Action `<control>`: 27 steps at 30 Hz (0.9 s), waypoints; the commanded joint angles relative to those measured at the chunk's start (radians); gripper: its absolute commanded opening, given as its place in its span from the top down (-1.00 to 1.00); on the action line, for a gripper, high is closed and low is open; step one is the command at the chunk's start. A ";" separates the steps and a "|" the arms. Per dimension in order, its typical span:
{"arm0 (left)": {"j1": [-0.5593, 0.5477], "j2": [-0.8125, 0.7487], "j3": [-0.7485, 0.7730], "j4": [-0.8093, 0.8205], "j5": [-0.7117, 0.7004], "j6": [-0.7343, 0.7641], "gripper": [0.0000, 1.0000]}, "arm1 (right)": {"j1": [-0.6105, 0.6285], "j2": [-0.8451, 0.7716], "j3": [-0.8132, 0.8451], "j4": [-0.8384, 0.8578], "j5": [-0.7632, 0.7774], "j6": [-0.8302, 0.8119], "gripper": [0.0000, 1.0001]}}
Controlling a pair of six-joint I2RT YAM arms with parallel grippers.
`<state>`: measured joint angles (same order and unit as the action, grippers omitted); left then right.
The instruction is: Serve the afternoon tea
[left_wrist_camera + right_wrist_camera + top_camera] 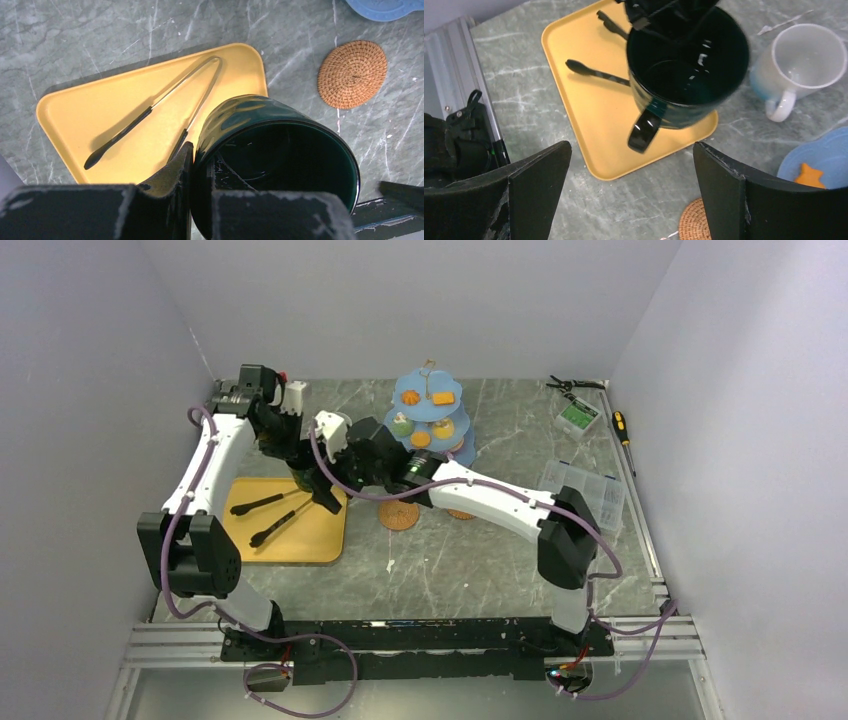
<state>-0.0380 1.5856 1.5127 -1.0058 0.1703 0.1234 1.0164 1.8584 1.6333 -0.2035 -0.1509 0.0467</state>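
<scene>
left wrist — fingers (75, 212) pinching green mug (240, 120) rim

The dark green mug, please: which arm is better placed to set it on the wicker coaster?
Left, probably: the left pincer grips the dark green mug by its rim, with the wicker coaster nearby; the right pincer is open and empty.

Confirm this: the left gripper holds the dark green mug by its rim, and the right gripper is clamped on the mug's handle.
Not quite. The right gripper is open, spread wide and clear of the handle, as the right wrist view shows. The left gripper does hold the dark green mug by its rim.
</scene>
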 commanded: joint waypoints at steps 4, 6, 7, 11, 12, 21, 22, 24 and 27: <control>-0.063 -0.082 0.006 0.047 -0.007 -0.061 0.94 | 0.028 0.101 0.164 -0.152 0.084 -0.082 -0.79; -0.068 -0.090 0.006 0.045 -0.004 -0.061 0.94 | 0.031 0.129 0.203 -0.181 0.122 -0.091 -0.68; -0.071 -0.091 0.007 0.042 -0.003 -0.061 0.94 | 0.033 0.140 0.216 -0.189 0.134 -0.095 -0.63; -0.080 -0.104 0.001 0.041 0.004 -0.066 0.94 | 0.037 0.178 0.267 -0.214 0.168 -0.101 -0.36; -0.082 -0.108 0.000 0.042 0.004 -0.067 0.94 | 0.040 0.182 0.273 -0.215 0.184 -0.101 -0.32; -0.118 -0.142 -0.038 0.064 -0.019 -0.101 0.94 | 0.042 0.209 0.319 -0.228 0.264 -0.069 0.12; -0.124 -0.147 -0.047 0.072 -0.021 -0.110 0.94 | 0.042 0.214 0.323 -0.230 0.266 -0.066 0.16; -0.135 -0.159 -0.065 0.085 -0.020 -0.118 0.95 | 0.042 0.221 0.328 -0.236 0.272 -0.060 0.23; -0.151 -0.172 -0.072 0.086 -0.023 -0.157 0.94 | 0.042 0.226 0.331 -0.243 0.290 -0.053 0.39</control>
<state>-0.1490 1.4822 1.4452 -0.9134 0.0761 0.0437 1.0626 2.0701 1.9041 -0.5083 0.0788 -0.0174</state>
